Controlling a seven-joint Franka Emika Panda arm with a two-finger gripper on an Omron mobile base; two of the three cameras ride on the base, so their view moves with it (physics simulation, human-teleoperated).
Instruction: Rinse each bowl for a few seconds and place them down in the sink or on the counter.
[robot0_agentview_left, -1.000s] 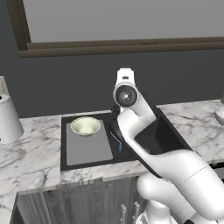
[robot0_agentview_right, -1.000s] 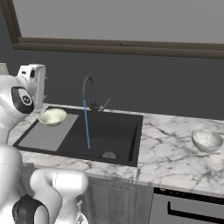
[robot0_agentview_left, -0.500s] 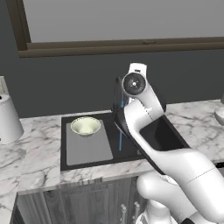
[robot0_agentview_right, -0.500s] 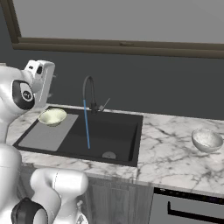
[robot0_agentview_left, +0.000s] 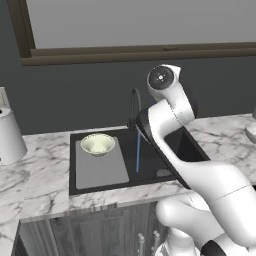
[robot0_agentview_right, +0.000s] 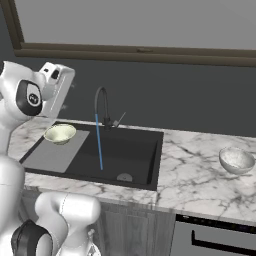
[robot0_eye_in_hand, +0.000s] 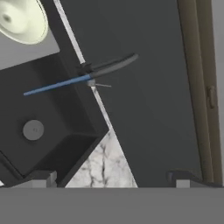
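Pincer (robot0_eye_in_hand: 111, 177), fingers spread and empty, raised high above the sink (robot0_agentview_right: 135, 150), looking down at it. Below it, water streams from the faucet (robot0_agentview_right: 102, 102) into the basin. One bowl (robot0_agentview_right: 60, 133) sits upright on the grey drainboard (robot0_agentview_left: 100, 170), left and well below the pincer. A second bowl (robot0_agentview_right: 236, 160) rests on the worktop (robot0_agentview_right: 190, 175), far right, well apart.

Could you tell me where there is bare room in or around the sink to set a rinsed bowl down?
The grey drainboard is bare in front of the cream bowl. The black basin is free right of the running water stream, drain aside. The marble counter is bare between the sink and the second bowl.
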